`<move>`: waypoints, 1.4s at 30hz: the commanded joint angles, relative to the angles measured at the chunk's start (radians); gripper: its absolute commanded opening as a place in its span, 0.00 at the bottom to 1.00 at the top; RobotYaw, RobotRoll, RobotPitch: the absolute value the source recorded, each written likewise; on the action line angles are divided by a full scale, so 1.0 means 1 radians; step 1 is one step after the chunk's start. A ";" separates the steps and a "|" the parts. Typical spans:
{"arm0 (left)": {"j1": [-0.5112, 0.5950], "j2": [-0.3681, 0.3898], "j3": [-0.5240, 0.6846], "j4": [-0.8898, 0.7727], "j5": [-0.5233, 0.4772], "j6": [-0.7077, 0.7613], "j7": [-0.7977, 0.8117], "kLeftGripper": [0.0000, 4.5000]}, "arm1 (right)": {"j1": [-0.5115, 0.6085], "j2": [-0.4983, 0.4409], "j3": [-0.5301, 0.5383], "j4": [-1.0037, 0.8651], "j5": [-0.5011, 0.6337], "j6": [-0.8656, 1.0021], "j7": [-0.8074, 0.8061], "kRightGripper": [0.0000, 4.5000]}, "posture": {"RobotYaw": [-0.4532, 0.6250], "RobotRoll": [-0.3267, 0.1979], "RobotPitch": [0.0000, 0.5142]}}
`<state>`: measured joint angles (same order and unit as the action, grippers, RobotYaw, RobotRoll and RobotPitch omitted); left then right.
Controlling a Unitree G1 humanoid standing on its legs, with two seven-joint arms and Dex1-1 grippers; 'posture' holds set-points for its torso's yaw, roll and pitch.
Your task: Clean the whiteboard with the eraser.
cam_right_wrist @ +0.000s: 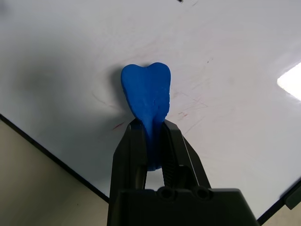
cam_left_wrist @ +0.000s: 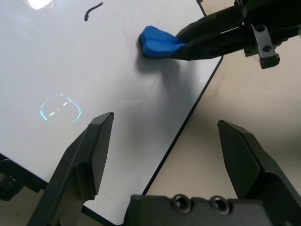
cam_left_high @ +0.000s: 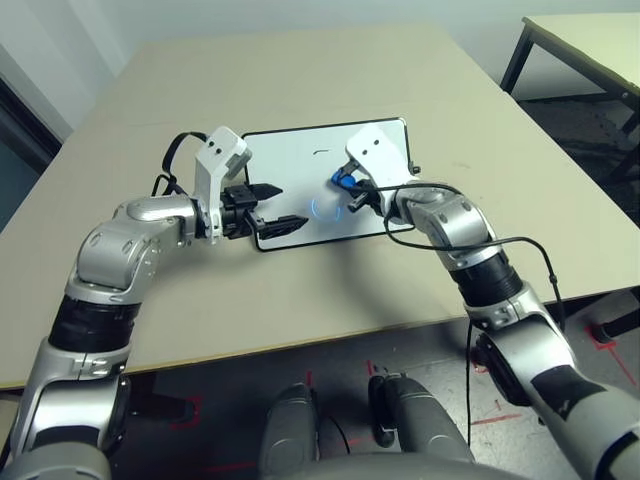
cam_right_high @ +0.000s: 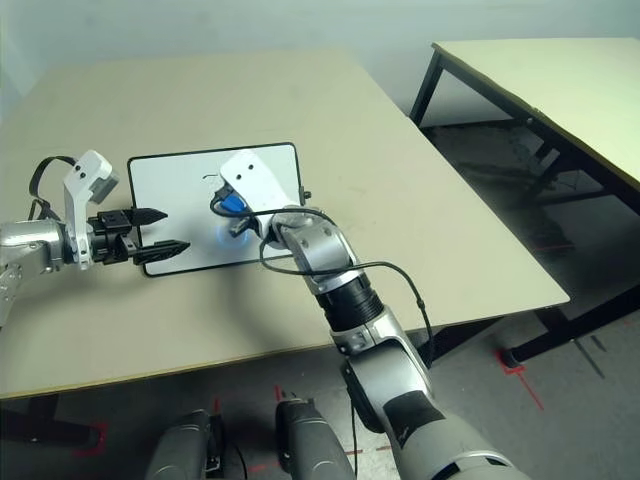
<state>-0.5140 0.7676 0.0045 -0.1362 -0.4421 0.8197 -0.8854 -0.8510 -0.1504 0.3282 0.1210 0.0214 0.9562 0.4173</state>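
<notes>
The left gripper [cam_left_high: 292, 206] stands wide, with nothing between its fingers, above the left part of the board [cam_left_high: 290, 150]. I think it should keep out of the wiping path, or press lightly on the frame [cam_left_high: 318, 242] if the board begins to slide. To its right, on the far side, there is a short dark mark [cam_left_high: 321, 151], which is the clear thing to wipe. The right gripper [cam_right_wrist: 153, 123] is closed on the narrow part of the eraser [cam_right_wrist: 146, 89], whose wider end sticks out beyond the fingertips. For a good wipe, I would lay this end flat, then carry it away from the robot and a little to the left, over the mark, in short strokes with even pressure. Too much force could twist the eraser in the grip.

The left wrist view shows the eraser from the side, with its shadow just beside it; even so, I cannot tell whether it touches the board. It also gives the dark mark as a curved stroke, where the eye views give a small dash. The right wrist view reveals faint reddish traces [cam_right_wrist: 183, 114] around the eraser, which I cannot make out from the eyes. They probably need wiping too.
</notes>
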 commanded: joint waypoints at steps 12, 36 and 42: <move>-0.004 0.069 0.022 0.084 0.036 -0.008 -0.001 1.00 | -0.235 0.050 -0.026 0.382 -0.056 -0.267 -0.001 0.09 | 0.42 0.62 0.11; 0.010 0.098 0.097 0.086 0.023 -0.031 0.026 1.00 | -0.279 0.110 0.010 0.478 -0.099 -0.287 0.050 0.09 | 0.45 0.62 0.12; 0.016 0.099 0.104 0.079 0.019 -0.026 0.031 1.00 | -0.152 0.096 0.099 0.291 -0.119 -0.176 0.119 0.09 | 0.45 0.62 0.13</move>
<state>-0.5094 0.8629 0.1012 -0.0437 -0.4236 0.7892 -0.8568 -1.0365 -0.0502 0.3863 0.4413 -0.0850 0.7339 0.5126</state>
